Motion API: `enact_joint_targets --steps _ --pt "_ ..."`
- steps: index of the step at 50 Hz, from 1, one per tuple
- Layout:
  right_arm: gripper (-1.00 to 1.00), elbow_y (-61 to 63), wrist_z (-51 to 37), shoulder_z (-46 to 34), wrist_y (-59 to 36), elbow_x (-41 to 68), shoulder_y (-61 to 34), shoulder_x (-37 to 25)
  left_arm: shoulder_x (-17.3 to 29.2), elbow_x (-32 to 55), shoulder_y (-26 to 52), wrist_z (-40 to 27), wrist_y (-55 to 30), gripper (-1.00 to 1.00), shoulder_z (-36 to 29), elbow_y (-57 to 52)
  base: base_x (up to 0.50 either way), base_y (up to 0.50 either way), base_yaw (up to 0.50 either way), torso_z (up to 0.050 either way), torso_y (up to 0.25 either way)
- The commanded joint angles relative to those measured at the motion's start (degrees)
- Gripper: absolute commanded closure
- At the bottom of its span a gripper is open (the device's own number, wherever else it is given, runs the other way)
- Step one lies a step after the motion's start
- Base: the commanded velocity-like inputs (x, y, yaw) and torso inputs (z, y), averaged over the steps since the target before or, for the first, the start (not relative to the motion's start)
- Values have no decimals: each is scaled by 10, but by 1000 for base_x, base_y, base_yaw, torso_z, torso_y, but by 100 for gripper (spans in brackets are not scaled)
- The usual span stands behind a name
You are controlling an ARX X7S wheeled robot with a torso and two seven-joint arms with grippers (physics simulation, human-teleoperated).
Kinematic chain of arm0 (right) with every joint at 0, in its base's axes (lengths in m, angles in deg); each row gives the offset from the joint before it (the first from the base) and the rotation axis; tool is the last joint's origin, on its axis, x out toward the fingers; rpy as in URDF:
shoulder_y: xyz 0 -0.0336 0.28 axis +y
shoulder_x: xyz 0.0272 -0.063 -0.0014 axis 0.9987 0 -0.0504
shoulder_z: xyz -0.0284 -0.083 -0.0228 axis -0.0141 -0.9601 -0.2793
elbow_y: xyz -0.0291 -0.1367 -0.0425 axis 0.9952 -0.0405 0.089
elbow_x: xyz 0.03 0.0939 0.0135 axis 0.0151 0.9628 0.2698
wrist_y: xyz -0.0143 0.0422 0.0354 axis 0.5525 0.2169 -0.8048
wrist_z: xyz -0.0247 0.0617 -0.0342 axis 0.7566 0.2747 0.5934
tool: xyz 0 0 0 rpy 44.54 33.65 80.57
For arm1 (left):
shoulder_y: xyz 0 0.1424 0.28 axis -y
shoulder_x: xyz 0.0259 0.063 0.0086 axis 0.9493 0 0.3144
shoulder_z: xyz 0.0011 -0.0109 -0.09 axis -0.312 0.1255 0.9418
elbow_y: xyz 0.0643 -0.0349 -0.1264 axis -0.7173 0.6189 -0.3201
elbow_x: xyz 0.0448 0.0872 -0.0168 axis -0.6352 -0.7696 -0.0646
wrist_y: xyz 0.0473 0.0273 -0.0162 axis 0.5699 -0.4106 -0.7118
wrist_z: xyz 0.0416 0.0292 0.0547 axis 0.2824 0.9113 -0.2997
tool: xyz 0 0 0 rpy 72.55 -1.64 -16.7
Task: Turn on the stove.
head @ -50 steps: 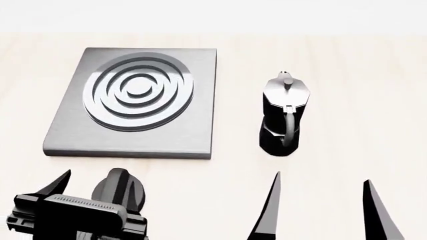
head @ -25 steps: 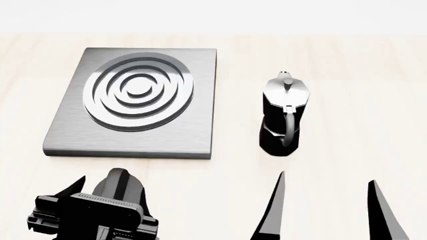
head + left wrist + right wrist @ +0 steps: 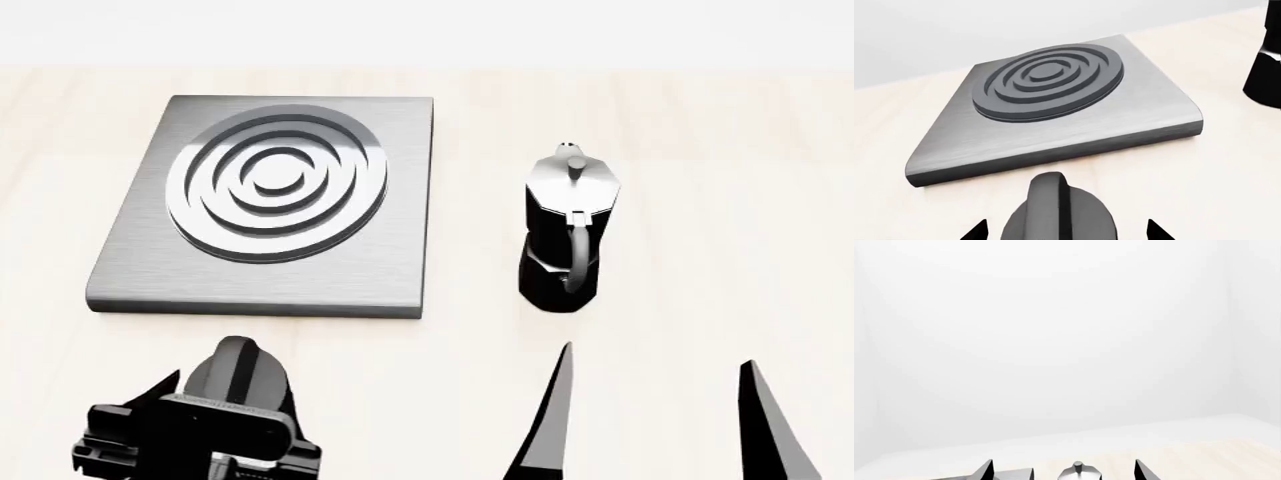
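Note:
The stove (image 3: 387,270) is a flat grey metal slab with raised burner rings, at the left of the pale wooden table; it also shows in the left wrist view (image 3: 1147,115). Its black ridged knob (image 3: 244,368) stands on the table just in front of the slab. My left gripper (image 3: 214,395) is open and straddles the knob (image 3: 1057,210), with one fingertip on each side and a gap to both. My right gripper (image 3: 655,362) is open and empty, low at the front right, in front of the moka pot.
A black-and-silver moka pot (image 3: 567,235) stands upright to the right of the stove, its handle towards me; its side shows in the left wrist view (image 3: 1264,65) and its top in the right wrist view (image 3: 1079,472). A white wall lies beyond the table.
My left gripper has slid to the right, from beside the knob to straddling it. The right gripper has barely shifted. Stove, knob and pot stand as before.

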Motion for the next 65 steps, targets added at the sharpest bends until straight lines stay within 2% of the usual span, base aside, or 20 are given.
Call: enact_joint_targets --steps 1,28,65 --pt "-100 1 10 8 2 -14 1 6 -20 13 8 25 23 -100 9 38 0 0 0 0 0" --pt "-100 2 -2 6 5 -8 1 -4 -26 31 44 23 59 -100 -2 141 0 0 0 0 0" --pt "-100 -3 -12 -4 10 -6 -2 -13 -21 52 40 6 45 -100 -31 113 0 0 0 0 0"
